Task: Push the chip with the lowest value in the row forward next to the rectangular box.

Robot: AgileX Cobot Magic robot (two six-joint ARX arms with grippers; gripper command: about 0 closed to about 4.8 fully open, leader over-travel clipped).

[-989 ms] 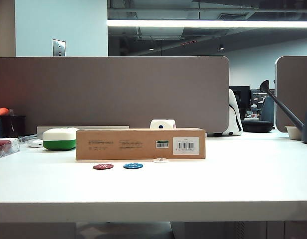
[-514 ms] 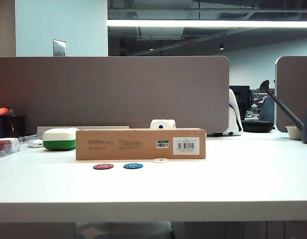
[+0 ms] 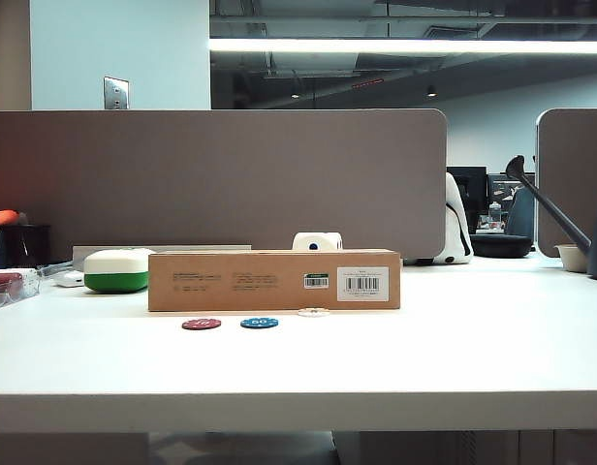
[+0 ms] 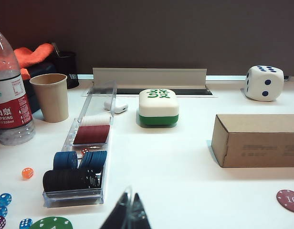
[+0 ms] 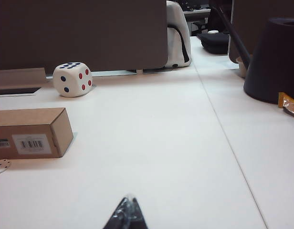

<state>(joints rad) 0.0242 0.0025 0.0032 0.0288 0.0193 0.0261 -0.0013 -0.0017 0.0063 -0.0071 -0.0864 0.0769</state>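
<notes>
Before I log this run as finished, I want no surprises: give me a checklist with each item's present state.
1. White chip next to the rectangular box: ok, it lies just in front of the box.
2. Red chip and blue chip left in the row: ok.
3. Chip touching the box: cannot tell.
4. Left pincer clear of the chips: ok, tips together.
5. Right pincer clear of the box: ok, tips together.

Lies flat, white chip [image 3: 313, 312], just before brown rectangular box [image 3: 274, 280] (barcode label facing out); red, blue chips [image 3: 202, 324] nearer.
</notes>
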